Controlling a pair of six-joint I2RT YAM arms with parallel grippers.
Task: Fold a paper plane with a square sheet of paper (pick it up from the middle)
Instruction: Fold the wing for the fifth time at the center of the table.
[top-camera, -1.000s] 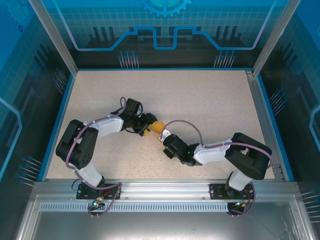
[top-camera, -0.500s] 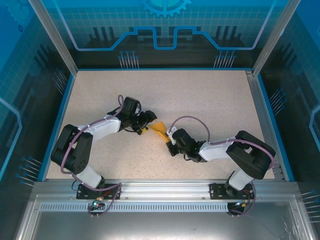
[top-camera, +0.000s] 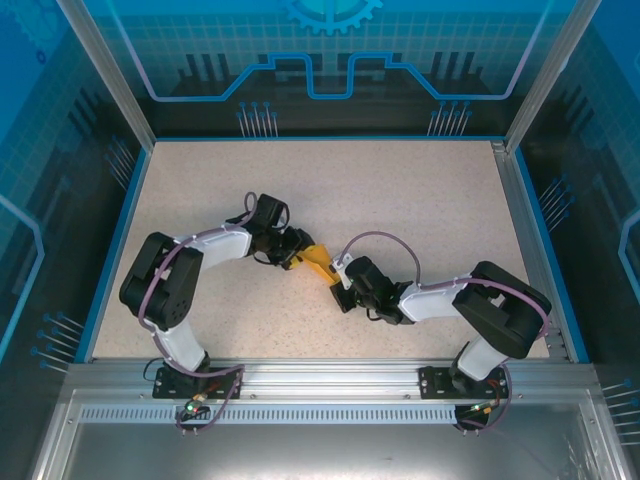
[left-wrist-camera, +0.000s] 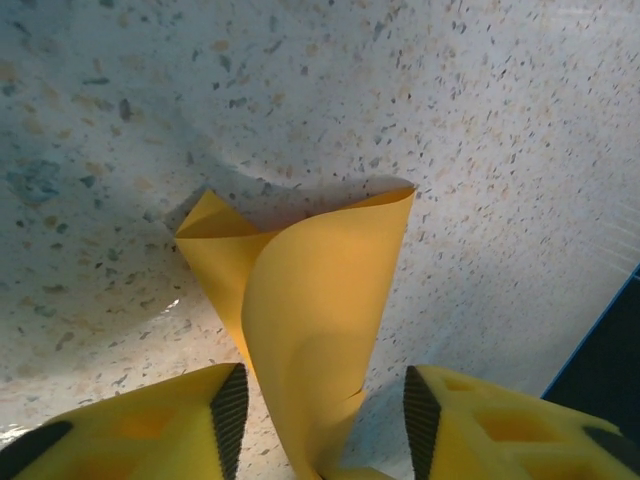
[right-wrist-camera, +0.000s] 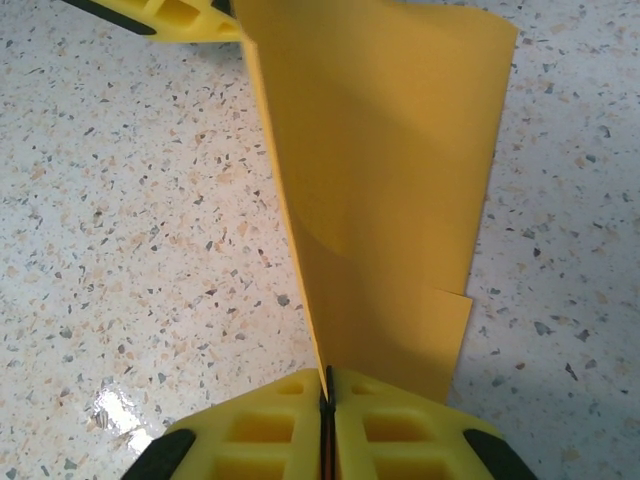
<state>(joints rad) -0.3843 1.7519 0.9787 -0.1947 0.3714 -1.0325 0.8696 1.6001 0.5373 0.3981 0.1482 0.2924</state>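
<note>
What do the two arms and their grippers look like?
The left arm and right arm have white shells, bulky black joints and a looping purple-grey cable each. The left gripper and right gripper have chunky yellow fingers with cut-out pockets and black pads.

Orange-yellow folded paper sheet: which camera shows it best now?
Right wrist view: the orange-yellow folded paper sheet stands large, layers and edges clear, pinched in the shut right gripper. Left wrist view shows it curling inside the open left gripper. Top view shows a small patch between the arms.
</note>
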